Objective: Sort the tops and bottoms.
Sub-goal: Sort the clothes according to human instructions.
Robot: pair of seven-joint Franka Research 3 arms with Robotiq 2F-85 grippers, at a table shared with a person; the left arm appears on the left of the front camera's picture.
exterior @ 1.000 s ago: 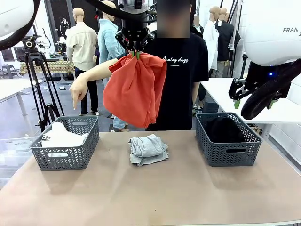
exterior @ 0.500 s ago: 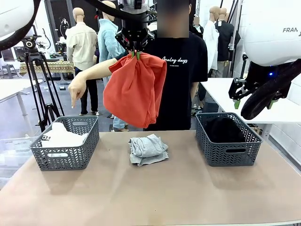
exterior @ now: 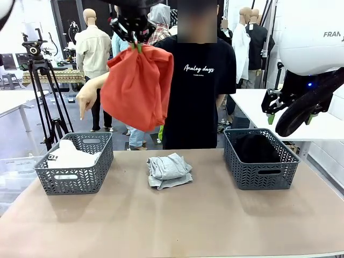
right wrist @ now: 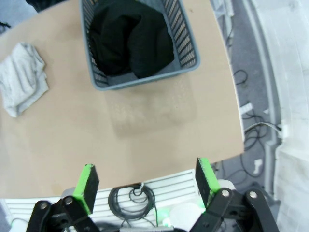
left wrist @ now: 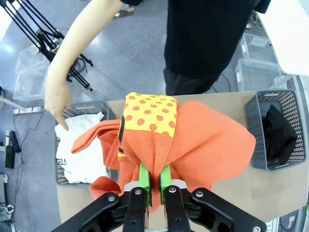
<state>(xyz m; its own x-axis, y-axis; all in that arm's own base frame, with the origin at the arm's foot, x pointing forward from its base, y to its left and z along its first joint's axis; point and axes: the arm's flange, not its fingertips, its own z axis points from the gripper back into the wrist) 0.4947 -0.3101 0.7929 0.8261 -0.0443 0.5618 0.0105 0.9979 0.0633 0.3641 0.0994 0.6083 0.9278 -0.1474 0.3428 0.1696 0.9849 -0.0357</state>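
Orange top (exterior: 137,88) with yellow, orange-dotted patch (left wrist: 149,113); light grey top (exterior: 169,171); white top (exterior: 70,156)

Orange top (exterior: 137,88) bunched aloft; grey top (exterior: 169,171) crumpled on table (exterior: 215,215); white tee (exterior: 70,156) in left basket (exterior: 80,180).

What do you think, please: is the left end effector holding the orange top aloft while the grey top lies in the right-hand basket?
Not quite: the left end effector does hold the orange top aloft, but the grey top lies on the table between the left basket and the right basket, as the front view shows.
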